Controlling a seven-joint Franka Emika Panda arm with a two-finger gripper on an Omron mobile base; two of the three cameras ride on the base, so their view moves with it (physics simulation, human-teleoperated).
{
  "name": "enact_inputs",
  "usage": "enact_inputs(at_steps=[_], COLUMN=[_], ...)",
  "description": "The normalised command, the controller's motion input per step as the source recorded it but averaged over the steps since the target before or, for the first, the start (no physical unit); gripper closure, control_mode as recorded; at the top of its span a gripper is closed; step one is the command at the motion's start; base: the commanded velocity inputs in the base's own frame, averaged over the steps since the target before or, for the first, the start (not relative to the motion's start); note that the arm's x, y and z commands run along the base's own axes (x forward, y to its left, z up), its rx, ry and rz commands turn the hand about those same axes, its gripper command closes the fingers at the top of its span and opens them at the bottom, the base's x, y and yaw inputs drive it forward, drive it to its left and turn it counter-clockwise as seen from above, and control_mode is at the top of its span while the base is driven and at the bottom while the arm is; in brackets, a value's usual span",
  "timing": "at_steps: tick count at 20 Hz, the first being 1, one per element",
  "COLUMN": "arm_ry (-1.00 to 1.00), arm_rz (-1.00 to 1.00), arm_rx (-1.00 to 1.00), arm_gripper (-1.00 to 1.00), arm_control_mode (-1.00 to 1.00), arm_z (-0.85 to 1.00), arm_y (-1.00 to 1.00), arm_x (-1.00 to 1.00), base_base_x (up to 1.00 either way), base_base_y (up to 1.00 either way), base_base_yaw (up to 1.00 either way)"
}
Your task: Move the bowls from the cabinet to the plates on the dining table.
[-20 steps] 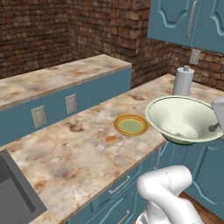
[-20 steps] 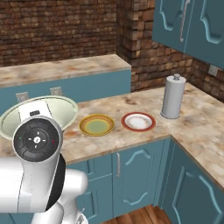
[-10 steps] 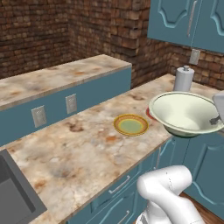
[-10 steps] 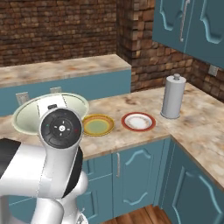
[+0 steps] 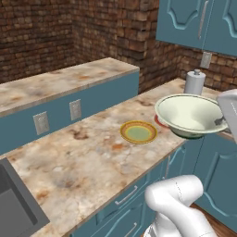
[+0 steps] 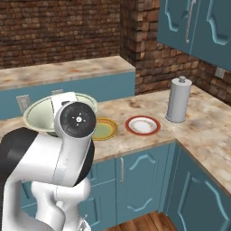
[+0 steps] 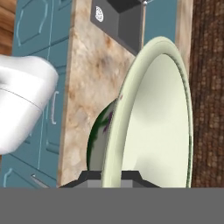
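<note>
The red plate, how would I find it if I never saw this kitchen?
Look along the long beige marbled stone counter with rust blotches, toward its corner. Between the tall grey paper-towel holder and a flat round plate with a yellow-orange rim lies the small flat round plate. It is the one with a red rim and a pale centre.

Glossy white rounded arm (image 6: 54, 167), black joint, round dark end cap (image 6: 78, 119)
</note>
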Motion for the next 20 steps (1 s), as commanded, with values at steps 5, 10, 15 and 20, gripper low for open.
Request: enact_inputs(at_steps=[5, 10, 15, 20], arm_ry=[0.0, 0.0, 0.0, 0.0], arm_rz=[0.0, 0.0, 0.0, 0.0], arm_rx=[0.0, 0.0, -0.01, -0.02], arm_gripper=[1.0, 1.0, 1.0, 1.0], arm_control_mode=[-1.0, -1.0, -1.0, -1.0], arm_z=[-0.11, -0.09, -0.09, -0.08], arm_y=[-0.22, -0.23, -0.24, -0.29], arm_x=[0.36, 0.37, 0.36, 0.31], base_base_x=[0.0, 0.0, 0.0, 0.0], base_base_y=[0.0, 0.0, 0.0, 0.0], base_base_yaw=[0.0, 0.0, 0.0, 0.0])
